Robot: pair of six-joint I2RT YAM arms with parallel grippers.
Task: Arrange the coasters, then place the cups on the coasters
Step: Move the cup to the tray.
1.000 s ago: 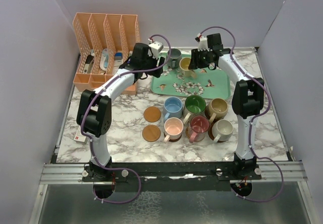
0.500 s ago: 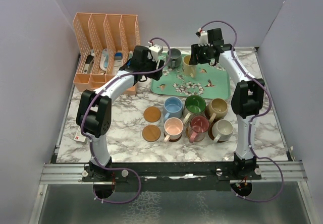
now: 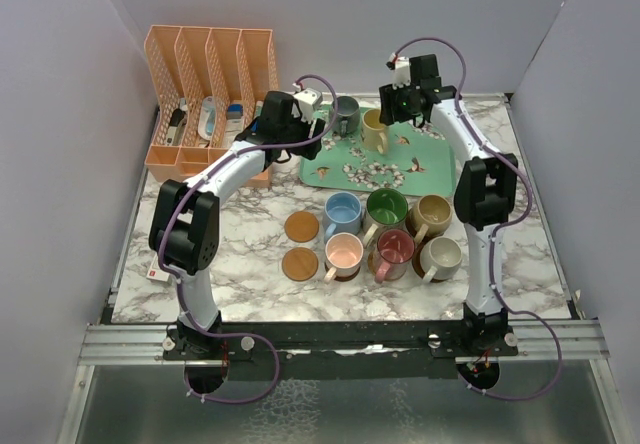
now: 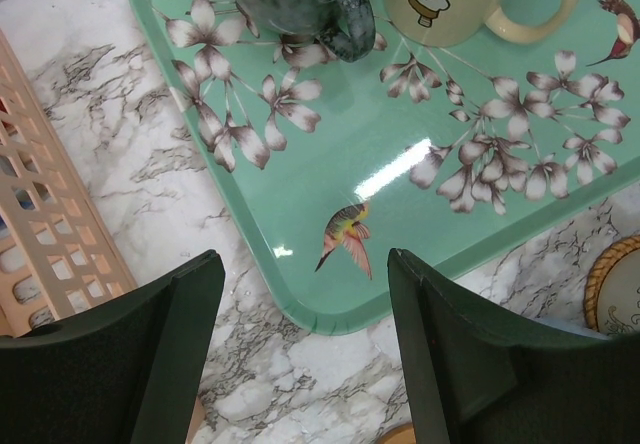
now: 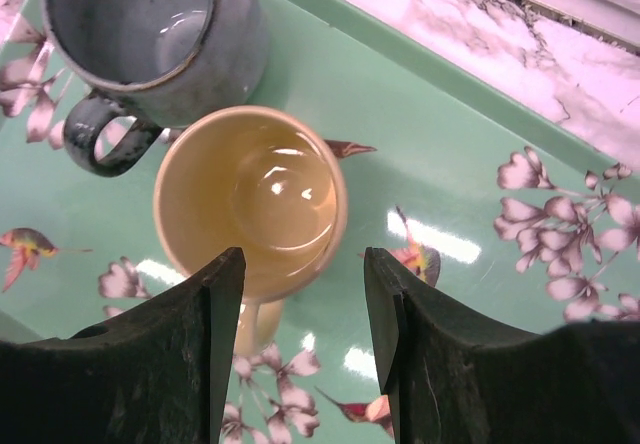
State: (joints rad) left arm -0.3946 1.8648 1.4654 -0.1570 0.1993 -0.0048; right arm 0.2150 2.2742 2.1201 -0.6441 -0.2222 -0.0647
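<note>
On the teal floral tray (image 3: 400, 169) stand a grey cup (image 3: 346, 114) and a yellow cup (image 3: 374, 132). My right gripper (image 3: 406, 104) hangs open just above and behind the yellow cup (image 5: 250, 199), its fingers apart from the rim, with the grey cup (image 5: 150, 34) beyond. My left gripper (image 3: 298, 132) is open and empty over the tray's near left corner (image 4: 330, 309). Blue (image 3: 343, 211), green (image 3: 386, 207), tan (image 3: 433, 212), pink (image 3: 344, 254), dark red (image 3: 396, 248) and cream (image 3: 441, 255) cups sit on coasters. Two bare coasters (image 3: 301, 227) (image 3: 299, 263) lie to their left.
An orange slotted organizer (image 3: 210, 94) with small items stands at the back left, close to my left arm. Grey walls enclose the marble table (image 3: 220, 264) on three sides. A small white card (image 3: 158, 271) lies at the left edge.
My right gripper has widened its jaws and drawn up and back from the yellow cup, which stays on the tray. The left arm has not moved.
</note>
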